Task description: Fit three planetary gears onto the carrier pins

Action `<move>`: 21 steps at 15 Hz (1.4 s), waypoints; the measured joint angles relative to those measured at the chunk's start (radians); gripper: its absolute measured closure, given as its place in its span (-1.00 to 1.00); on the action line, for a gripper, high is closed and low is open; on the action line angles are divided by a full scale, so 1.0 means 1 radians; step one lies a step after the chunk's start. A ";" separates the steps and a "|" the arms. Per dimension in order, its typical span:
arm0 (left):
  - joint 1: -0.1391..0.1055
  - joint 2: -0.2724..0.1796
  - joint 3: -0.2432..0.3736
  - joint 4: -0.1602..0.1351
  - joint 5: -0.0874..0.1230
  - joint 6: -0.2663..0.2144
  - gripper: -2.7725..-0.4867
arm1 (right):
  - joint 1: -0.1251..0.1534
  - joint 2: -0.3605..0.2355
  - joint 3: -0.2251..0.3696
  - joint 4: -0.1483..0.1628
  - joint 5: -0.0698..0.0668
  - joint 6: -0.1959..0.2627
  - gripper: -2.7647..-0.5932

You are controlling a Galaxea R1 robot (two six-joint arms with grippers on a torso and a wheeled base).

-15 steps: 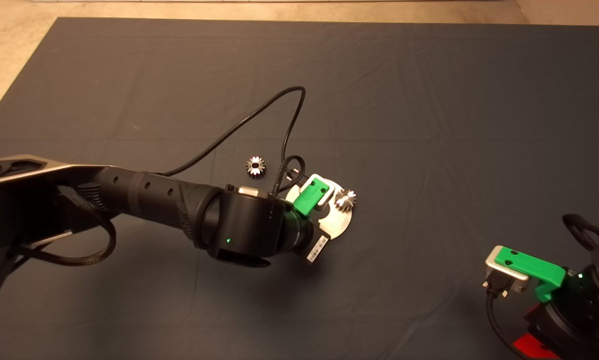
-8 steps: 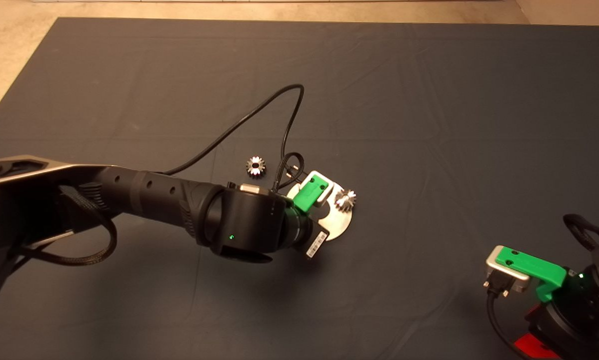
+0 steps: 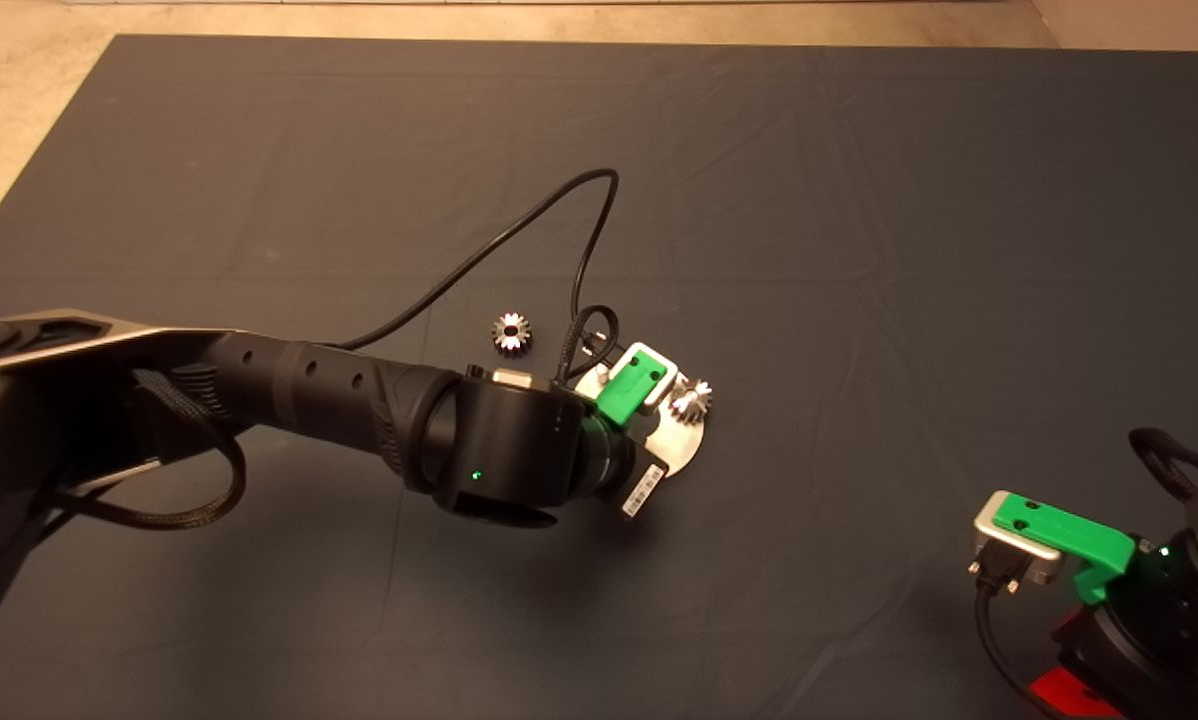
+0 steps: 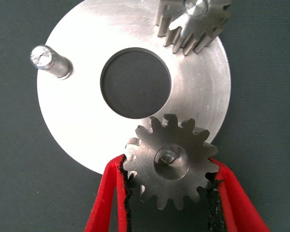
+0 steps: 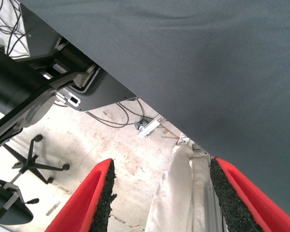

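Red fingers [image 4: 111, 198] with rough black pads clamp a small grey metal planetary gear [image 4: 171, 166] from both sides, one pad pressed into its pointed teeth on each flank. That held cog lies flat over the rim of the flat, brushed silver carrier disc [image 4: 87, 111], and the rounded top of a short silver carrier pin [image 4: 167, 156] shows inside its centre hole. The disc has a large round centre opening through which the dark table mat shows. A second shiny toothed gear [image 4: 195, 24] already sits on its peg at the upper right of the left wrist frame, the peg's bright tip poking from the bore. A third, bare silver pin [image 4: 48, 60] stands upright at the upper left of that frame.

In the head view the left gripper [image 3: 649, 400] sits over the disc just right of centre, and a third small metal cog [image 3: 511, 331] rests on the dark cloth of the table [image 3: 859, 200], above and left of the disc, apart from it.

At the lower right corner of the head view waits the right gripper [image 5: 162, 195], its fingers partly open with nothing between them.
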 joint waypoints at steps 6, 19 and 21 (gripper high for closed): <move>0.000 0.005 0.000 0.000 0.000 -0.003 0.82 | 0.000 0.000 0.000 0.000 0.000 0.000 0.22; 0.009 -0.009 0.005 0.004 -0.008 0.000 0.82 | 0.005 0.000 0.000 0.000 0.000 0.000 0.22; 0.014 -0.015 0.013 0.008 -0.008 0.001 0.82 | 0.005 0.000 0.000 0.000 0.000 0.000 0.22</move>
